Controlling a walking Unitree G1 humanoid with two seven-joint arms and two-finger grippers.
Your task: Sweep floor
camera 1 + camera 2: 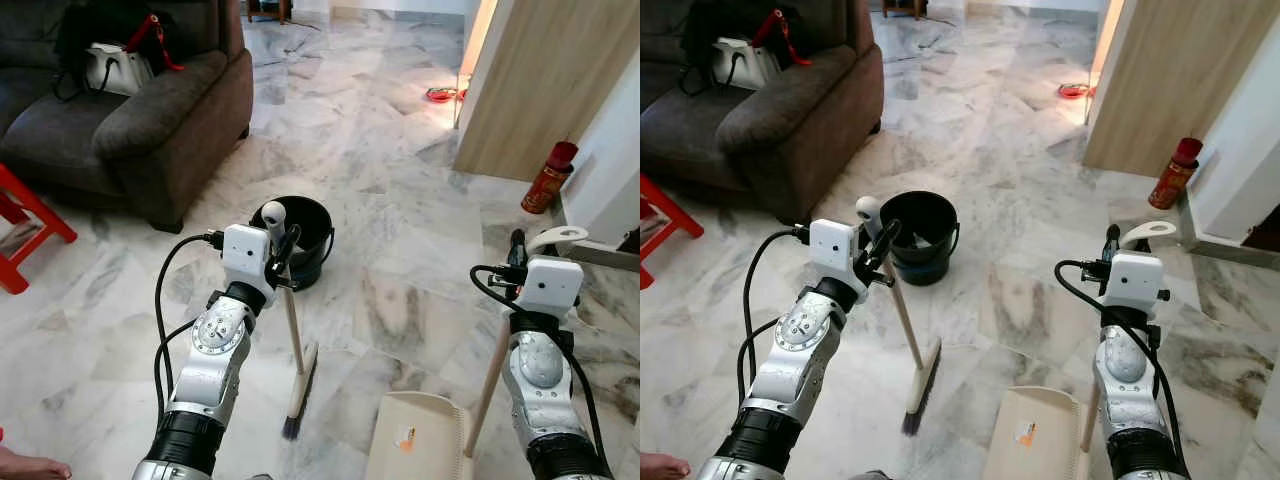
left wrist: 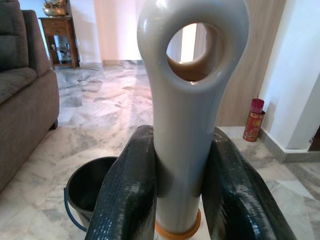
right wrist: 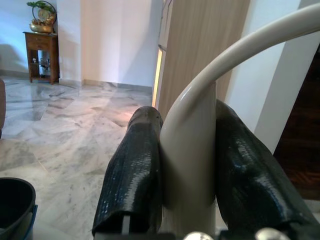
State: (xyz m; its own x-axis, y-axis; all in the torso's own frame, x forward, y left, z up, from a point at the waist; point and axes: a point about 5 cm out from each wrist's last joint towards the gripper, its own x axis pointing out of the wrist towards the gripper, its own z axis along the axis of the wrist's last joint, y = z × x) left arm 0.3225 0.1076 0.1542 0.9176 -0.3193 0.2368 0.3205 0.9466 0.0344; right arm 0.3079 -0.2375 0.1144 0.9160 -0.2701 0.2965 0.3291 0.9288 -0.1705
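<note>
The head views are showing both arms over the marble floor: the left end effector is gripping the broom near its grey handle top, bristles resting on the floor below, a black bucket just beyond; the right end effector is holding the dustpan by its pole. The left wrist view is showing fingers clenched against the handle's looped end. The right wrist view is showing fingers pressing the dustpan's curved handle.
</note>
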